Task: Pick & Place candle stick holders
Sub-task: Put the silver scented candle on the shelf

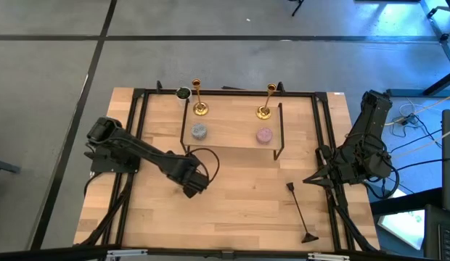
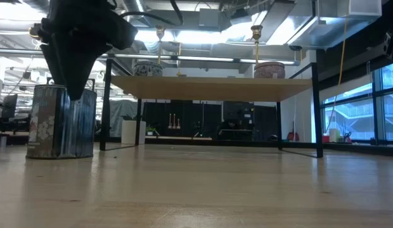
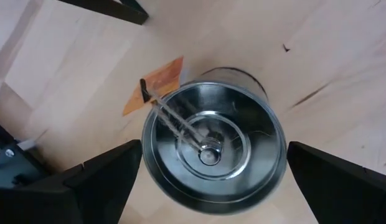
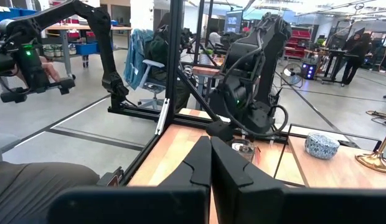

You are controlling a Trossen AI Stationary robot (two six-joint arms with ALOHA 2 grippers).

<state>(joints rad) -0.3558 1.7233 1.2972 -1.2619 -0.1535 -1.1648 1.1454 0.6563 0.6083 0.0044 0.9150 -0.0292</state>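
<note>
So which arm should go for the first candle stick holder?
Left, probably. The left gripper is open and out over the table, though above the silver tin; the left candle stick holder is nearest. The right gripper is shut, parked at the right edge.

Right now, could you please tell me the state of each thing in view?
left gripper: open, hovering over the tin
silver tin: upright, lid on
left candlestick holder: upright on the shelf
right candlestick holder: upright on the shelf
blue-grey candle: sitting on the shelf
pink candle: sitting on the shelf
black tool: lying flat on the table
right gripper: shut, waiting at the table's right side
</note>
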